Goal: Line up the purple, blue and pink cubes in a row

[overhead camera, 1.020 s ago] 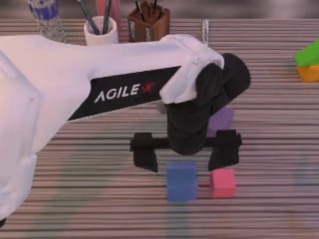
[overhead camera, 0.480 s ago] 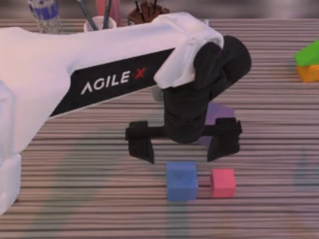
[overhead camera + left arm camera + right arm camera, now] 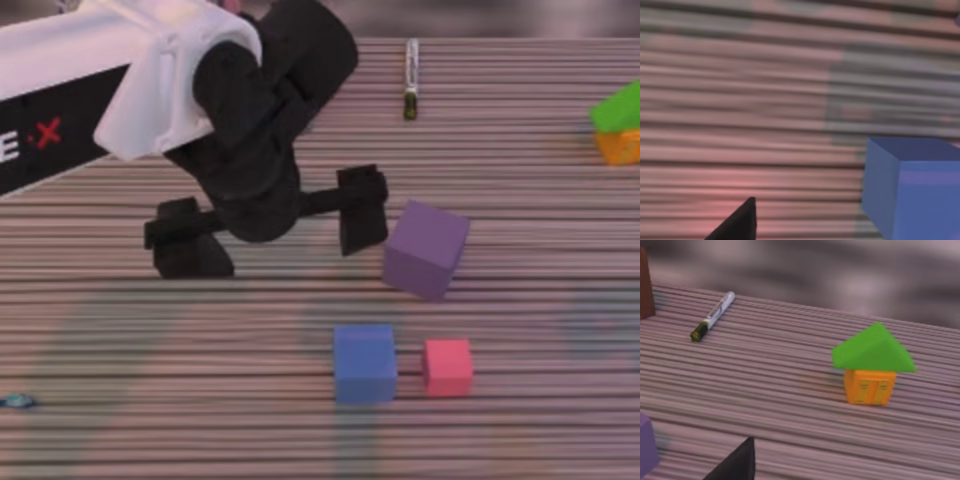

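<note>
Cubes of purple (image 3: 427, 247), blue (image 3: 365, 362) and pink (image 3: 447, 367) sit on the striped table (image 3: 520, 200) near its middle: blue and pink side by side with a small gap, the purple one apart behind them, turned askew. My left gripper (image 3: 268, 222) hangs above the table just left of the purple cube, fingers spread wide, clamped on nothing. Farther back lies a marker pen (image 3: 410, 78). At the table's right edge a green block (image 3: 618, 108) rests on an orange block (image 3: 620, 147). My right gripper is seen only as a dark finger (image 3: 735, 462) in its wrist view.
</note>
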